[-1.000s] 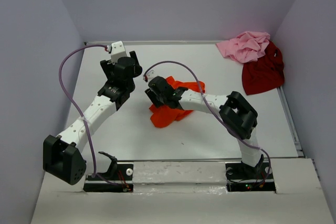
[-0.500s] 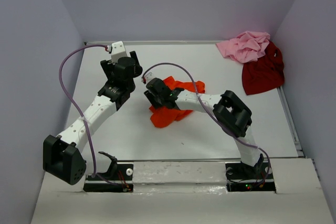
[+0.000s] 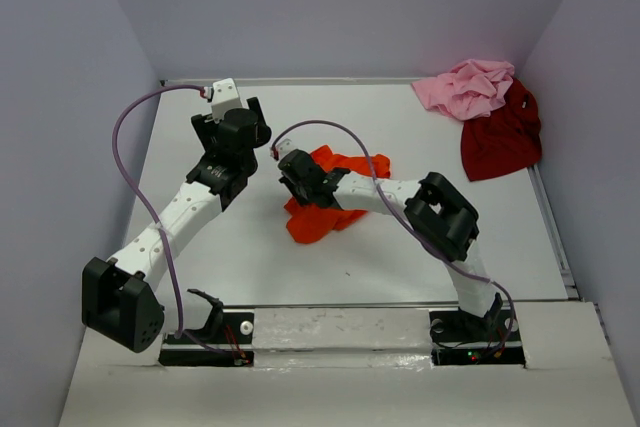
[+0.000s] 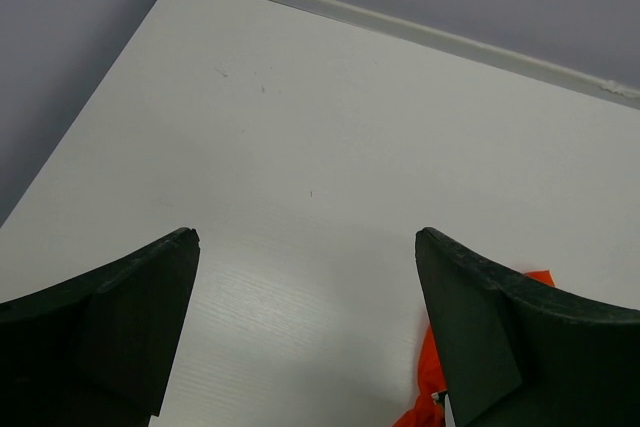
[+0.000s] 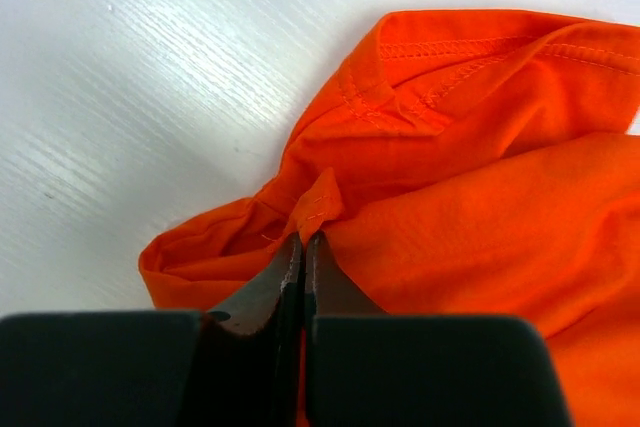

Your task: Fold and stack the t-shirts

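Note:
A crumpled bright orange t-shirt (image 3: 335,192) lies mid-table. My right gripper (image 5: 303,239) is shut on a pinched fold of the orange t-shirt (image 5: 480,207), near a stitched hem; from above the right gripper (image 3: 296,173) sits at the shirt's left edge. My left gripper (image 4: 305,247) hangs wide open over bare table, with nothing between its fingers and a sliver of orange cloth (image 4: 428,387) beside the right finger. In the top view the left gripper (image 3: 240,127) is just left of the shirt. A light pink t-shirt (image 3: 468,87) and a dark red t-shirt (image 3: 502,137) lie bunched at the back right.
Grey walls enclose the white table (image 3: 230,247) on three sides, with a raised rail (image 4: 420,32) along the back edge. A purple cable (image 3: 125,167) loops off the left arm, another (image 3: 330,125) arcs over the right arm.
My right gripper has closed from half open onto a fold of the orange t-shirt at its left edge. The left arm has stayed where it was.

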